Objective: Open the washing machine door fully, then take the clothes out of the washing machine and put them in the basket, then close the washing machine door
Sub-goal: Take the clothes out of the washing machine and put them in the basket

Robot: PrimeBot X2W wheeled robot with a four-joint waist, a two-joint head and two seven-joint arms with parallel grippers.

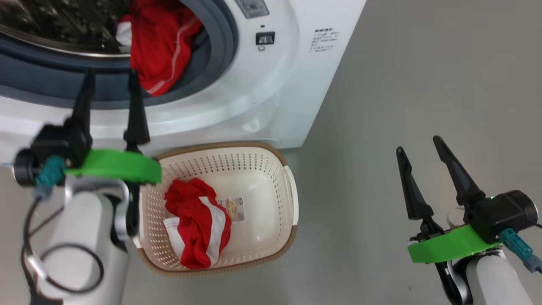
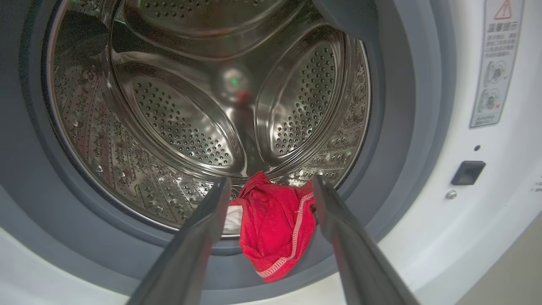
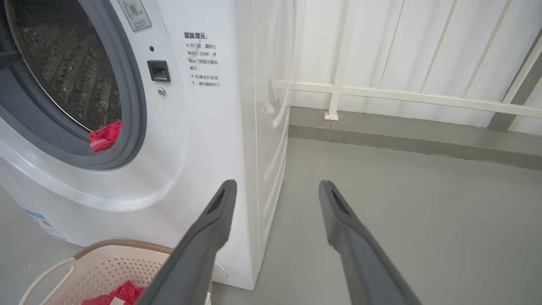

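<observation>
one washing machine (image 1: pixel 271 84) and one basket (image 1: pixel 292 199) are seen. two red pieces are counted: the hanging garment (image 1: pixel 163 46) is draped over the drum's lower rim, and the folded garment (image 1: pixel 197 228) is laid by the basket's left wall. the left gripper (image 1: pixel 111 73) is spread wide just before the hanging garment, with nothing pinched. the right gripper (image 1: pixel 418 144) is spread wide and empty above the floor (image 1: pixel 423 63).

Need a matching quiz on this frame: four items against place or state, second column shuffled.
Items
1. left tool
2. right tool
3. basket
4. red garment with white stitching

Place or state
A. draped over the grey door ring
B. open, above bare floor
C. on the floor before the washing machine, with a red-and-white garment inside
D. open, aimed at the drum

Pairs: 1-D, 2-B, 3-C, 4-A
</observation>
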